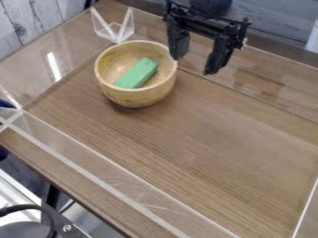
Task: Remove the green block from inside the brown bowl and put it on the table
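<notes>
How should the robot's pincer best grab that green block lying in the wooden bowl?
Probably from straight above, closing across the narrow width at the middle of the green block. It lies flat and slanted inside the brown bowl, whose thick walls block any sideways approach. The pincer hangs open to the bowl's right.

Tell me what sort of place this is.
Probably a robot test bench: a wood-grain table fenced by clear plastic walls, a black gripper hanging over it, and one brown bowl holding a green block.
</notes>
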You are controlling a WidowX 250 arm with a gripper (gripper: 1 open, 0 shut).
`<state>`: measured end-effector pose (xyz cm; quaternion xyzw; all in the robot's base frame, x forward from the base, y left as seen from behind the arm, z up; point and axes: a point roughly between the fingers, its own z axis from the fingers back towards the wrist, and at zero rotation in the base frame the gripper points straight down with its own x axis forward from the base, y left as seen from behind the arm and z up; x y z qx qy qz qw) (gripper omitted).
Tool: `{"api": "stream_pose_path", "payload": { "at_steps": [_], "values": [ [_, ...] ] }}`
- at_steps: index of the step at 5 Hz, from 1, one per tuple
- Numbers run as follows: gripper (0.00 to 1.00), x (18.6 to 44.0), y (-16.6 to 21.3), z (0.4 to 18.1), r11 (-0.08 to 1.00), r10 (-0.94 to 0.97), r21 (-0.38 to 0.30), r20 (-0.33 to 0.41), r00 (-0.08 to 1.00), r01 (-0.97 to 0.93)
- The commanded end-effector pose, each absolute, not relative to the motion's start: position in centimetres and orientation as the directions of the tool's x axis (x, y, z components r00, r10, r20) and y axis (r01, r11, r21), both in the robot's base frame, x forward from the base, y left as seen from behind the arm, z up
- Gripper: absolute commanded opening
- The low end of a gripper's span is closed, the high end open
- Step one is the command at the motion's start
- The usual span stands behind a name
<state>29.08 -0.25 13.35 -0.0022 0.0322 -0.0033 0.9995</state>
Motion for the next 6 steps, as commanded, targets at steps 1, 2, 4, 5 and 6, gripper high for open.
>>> {"api": "stream_pose_path", "payload": {
  "at_steps": [1,2,4,5,6],
  "values": [
    [1.00,28.8,1.5,12.9,1.000,0.013,0.005,-0.073,0.997,-0.013],
    [1.00,27.9,3.9,12.4,0.999,0.039,0.019,-0.077,0.996,-0.037],
    [1.00,26.9,8.8,11.3,0.996,0.087,0.030,-0.058,0.995,-0.086],
    [1.00,27.4,10.3,10.2,0.995,0.095,0.031,-0.053,0.994,-0.093],
    [1.00,28.2,11.1,8.9,0.995,0.098,0.035,-0.045,0.994,-0.096]
  ]
}}
